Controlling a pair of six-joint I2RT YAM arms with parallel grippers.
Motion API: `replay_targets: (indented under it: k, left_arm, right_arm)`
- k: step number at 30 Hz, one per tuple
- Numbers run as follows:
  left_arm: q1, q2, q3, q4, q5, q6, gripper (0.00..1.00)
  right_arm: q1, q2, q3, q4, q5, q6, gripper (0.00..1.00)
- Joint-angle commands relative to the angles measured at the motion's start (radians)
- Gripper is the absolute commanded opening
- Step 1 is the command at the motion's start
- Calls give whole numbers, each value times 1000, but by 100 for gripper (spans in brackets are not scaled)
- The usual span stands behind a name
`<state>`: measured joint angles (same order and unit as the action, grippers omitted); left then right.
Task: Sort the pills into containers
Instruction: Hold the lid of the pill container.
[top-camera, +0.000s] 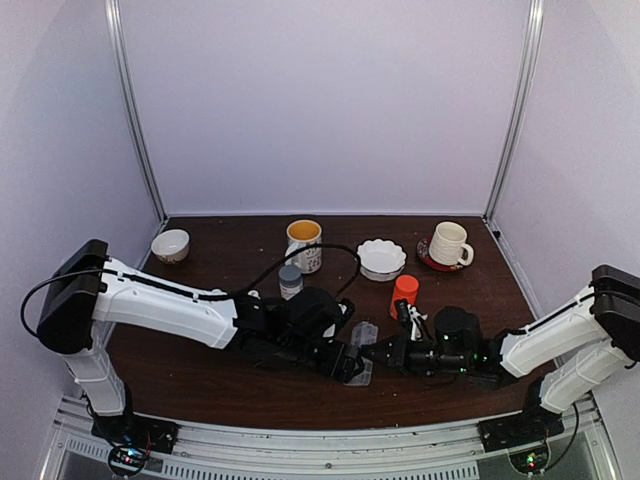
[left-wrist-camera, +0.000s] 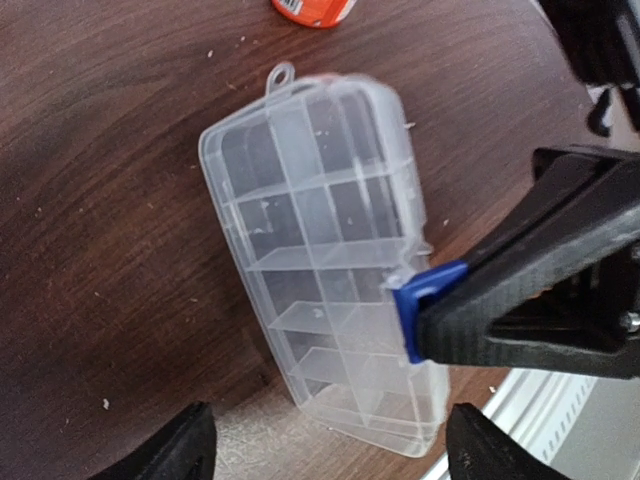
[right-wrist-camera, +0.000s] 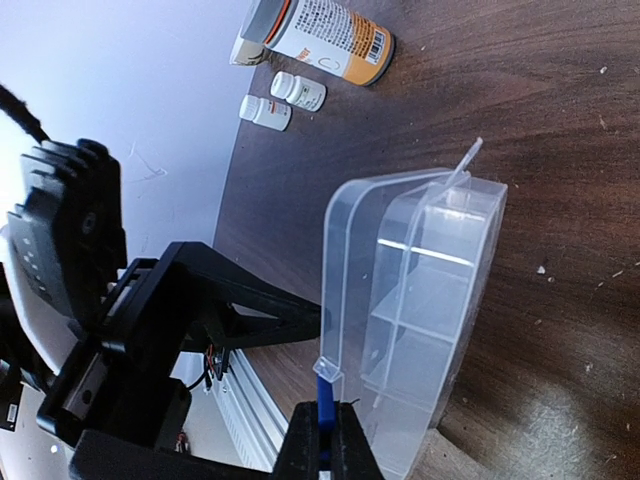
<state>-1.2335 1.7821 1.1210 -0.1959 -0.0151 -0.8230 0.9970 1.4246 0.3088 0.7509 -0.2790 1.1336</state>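
The clear pill box (left-wrist-camera: 300, 230) with its two rows of containers is held tilted above the dark table by my right gripper, also in the top view (top-camera: 364, 340). My left gripper (left-wrist-camera: 335, 455) is open, its fingertips straddling the box's near end without touching it. My right gripper (right-wrist-camera: 323, 440) is shut. Its blue tip (left-wrist-camera: 430, 305) is at the latch tab of the lid (right-wrist-camera: 352, 280), which stands ajar from the base. One tiny pale speck (left-wrist-camera: 317, 313) sits in a compartment; I cannot tell whether it is a pill. No other pills show clearly.
An orange bottle (top-camera: 404, 292) and a small grey-capped bottle (top-camera: 290, 281) stand behind the box. Farther back are a mug (top-camera: 304, 243), a scalloped white dish (top-camera: 381, 258), a cup on a saucer (top-camera: 449, 244) and a small bowl (top-camera: 170, 245). Two small white bottles (right-wrist-camera: 298, 92) stand beside a labelled bottle (right-wrist-camera: 320, 35).
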Motion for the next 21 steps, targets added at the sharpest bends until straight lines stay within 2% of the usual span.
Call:
replay_targets:
  k: [1,5,13,18,21]
  left_arm:
    - [-5,40,42,-49,-34,6,80]
    - [-5,69,59,-54,-20,-1,76]
    - [-6,102,77,-39,13,-5,76]
    - [-4,122,84,-56,15,-15,88]
    - [1,124,73,-52,15,-34,89]
  right_arm:
    - [0,-26,9,10,29,8,0]
    - [0,-23,7,11,29,9,1]
    - [0,-11,6,20,30,11,2]
    - [0,2,4,40,25,18,2]
    - [1,5,4,45,24,21,2]
